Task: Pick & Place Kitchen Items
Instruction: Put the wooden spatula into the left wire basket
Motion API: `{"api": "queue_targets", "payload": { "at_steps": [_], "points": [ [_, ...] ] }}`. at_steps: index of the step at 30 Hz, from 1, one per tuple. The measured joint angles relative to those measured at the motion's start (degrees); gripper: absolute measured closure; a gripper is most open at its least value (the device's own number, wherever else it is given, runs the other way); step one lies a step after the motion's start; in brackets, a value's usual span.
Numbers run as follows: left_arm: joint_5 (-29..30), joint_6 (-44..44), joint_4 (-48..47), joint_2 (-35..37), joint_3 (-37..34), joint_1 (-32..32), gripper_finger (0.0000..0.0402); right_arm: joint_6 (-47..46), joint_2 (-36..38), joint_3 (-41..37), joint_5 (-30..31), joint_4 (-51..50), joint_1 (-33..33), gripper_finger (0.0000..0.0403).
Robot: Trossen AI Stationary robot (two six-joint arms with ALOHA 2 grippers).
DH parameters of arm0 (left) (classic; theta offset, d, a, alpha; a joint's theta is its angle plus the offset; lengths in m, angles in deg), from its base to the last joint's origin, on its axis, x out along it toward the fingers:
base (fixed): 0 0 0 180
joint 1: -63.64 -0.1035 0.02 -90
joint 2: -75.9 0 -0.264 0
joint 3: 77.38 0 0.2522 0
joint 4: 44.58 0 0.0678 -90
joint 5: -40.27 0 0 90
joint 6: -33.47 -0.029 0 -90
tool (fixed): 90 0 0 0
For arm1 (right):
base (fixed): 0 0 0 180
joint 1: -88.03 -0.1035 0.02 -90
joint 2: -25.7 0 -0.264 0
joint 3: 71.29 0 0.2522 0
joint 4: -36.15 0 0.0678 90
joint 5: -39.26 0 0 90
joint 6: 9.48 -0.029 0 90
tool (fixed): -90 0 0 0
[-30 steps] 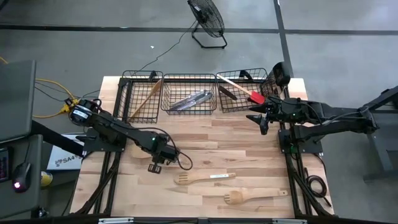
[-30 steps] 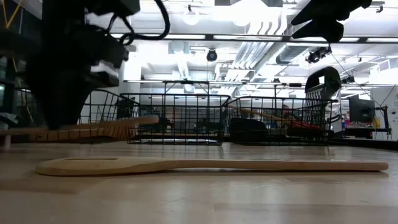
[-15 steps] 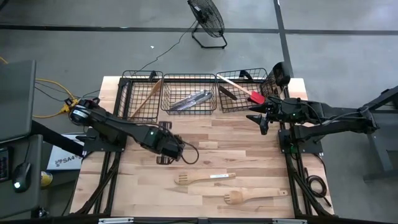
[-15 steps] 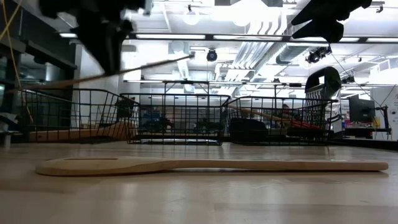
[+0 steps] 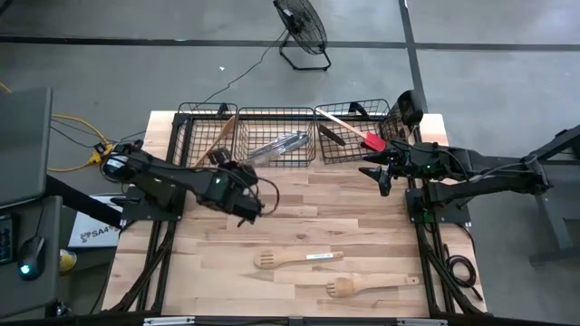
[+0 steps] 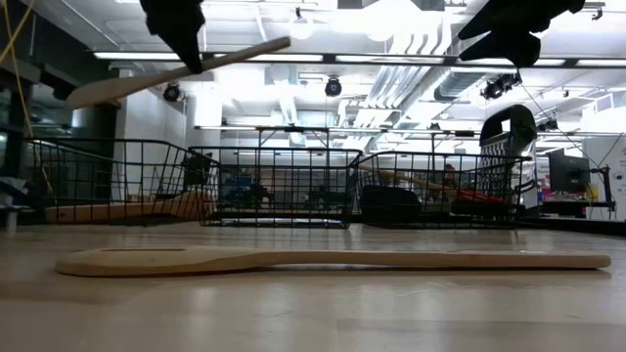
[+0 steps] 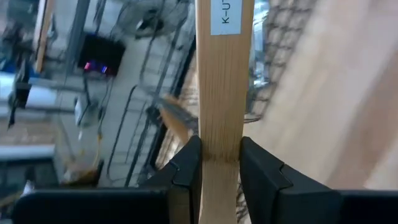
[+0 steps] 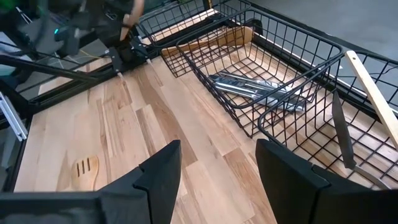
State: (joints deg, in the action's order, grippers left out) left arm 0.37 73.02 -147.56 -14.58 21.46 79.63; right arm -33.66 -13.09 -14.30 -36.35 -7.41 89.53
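**Left hand lifts a wooden spoon near the baskets**

Your left hand [image 5: 237, 186] is clamped on a pale wooden spoon [image 6: 176, 70], fingers [image 7: 186, 168] pressing both sides of its handle. It holds the spoon tilted, well above the table [image 5: 299, 204], just in front of the row of black wire baskets [image 5: 276, 136]. Your right hand [image 5: 376, 174] hovers with its fingers apart in front of the right-end basket, carrying nothing. Two slotted wooden spatulas [image 5: 297, 260] lie flat on the table, well in front of the baskets. Silver cutlery [image 8: 255, 86] rests inside the middle basket, and a red-headed spatula [image 5: 372, 141] lies in the right-end one.
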Motion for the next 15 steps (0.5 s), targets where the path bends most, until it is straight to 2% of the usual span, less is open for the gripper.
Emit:
{"api": "queue_targets", "payload": {
  "at_steps": [15],
  "points": [
    [1.2,-0.7,-0.8,0.0,0.0,-21.2,0.0325,0.0,0.0,0.0,0.0,0.0,0.0,0.0203]
  ]
}}
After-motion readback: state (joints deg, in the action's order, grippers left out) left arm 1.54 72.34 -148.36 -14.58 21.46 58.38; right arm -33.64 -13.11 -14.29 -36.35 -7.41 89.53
